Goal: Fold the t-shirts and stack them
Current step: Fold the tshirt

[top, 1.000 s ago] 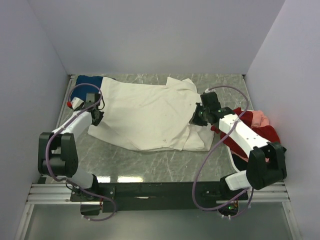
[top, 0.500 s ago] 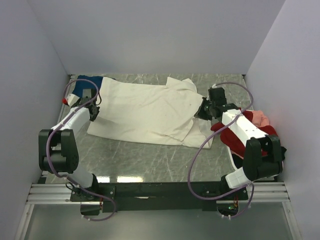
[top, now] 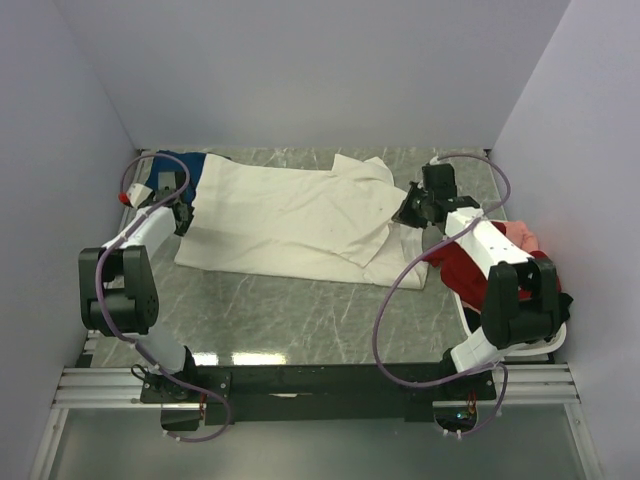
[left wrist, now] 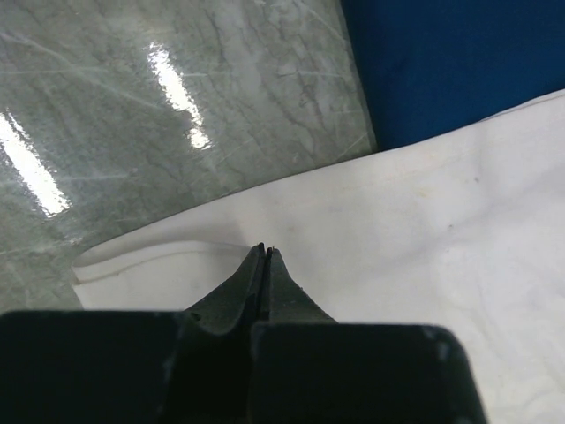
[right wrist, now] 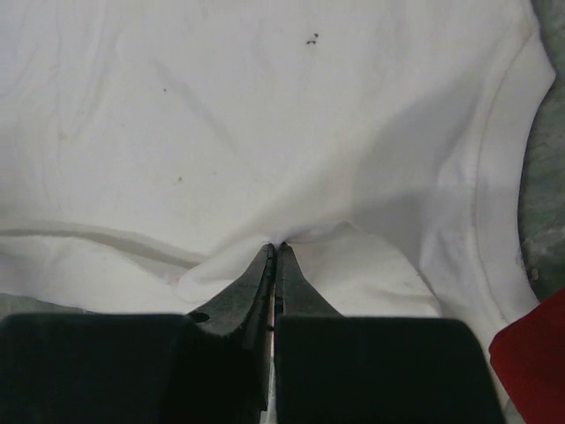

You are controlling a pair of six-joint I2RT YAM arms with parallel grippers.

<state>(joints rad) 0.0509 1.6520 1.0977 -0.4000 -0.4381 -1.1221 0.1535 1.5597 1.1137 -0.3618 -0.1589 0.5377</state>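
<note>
Cream-white t-shirt (top: pixel 290 220) is lying spread across centre frame, overlapping dark blue t-shirt (top: pixel 178 162) at upper left. Right gripper (top: pixel 407 214) is pinching its right edge, cloth puckering at the closed jaws. Left gripper (top: pixel 184 212) is clamping its left edge, jaws together.

t-shirts: 4 in view
cream-white t-shirt (top: pixel 290 215): 1
dark blue t-shirt (top: pixel 180 161): 1
red t-shirt (top: pixel 462 268): 1
pink t-shirt (top: pixel 520 236): 1
arms: 2, left arm (top: pixel 135 235), right arm (top: pixel 490 250)
pincers: 2, left pincer (top: pixel 183 212), right pincer (top: pixel 408 212)
purple cables (top: pixel 385 310): 2
desk (top: pixel 300 310): 1
</note>
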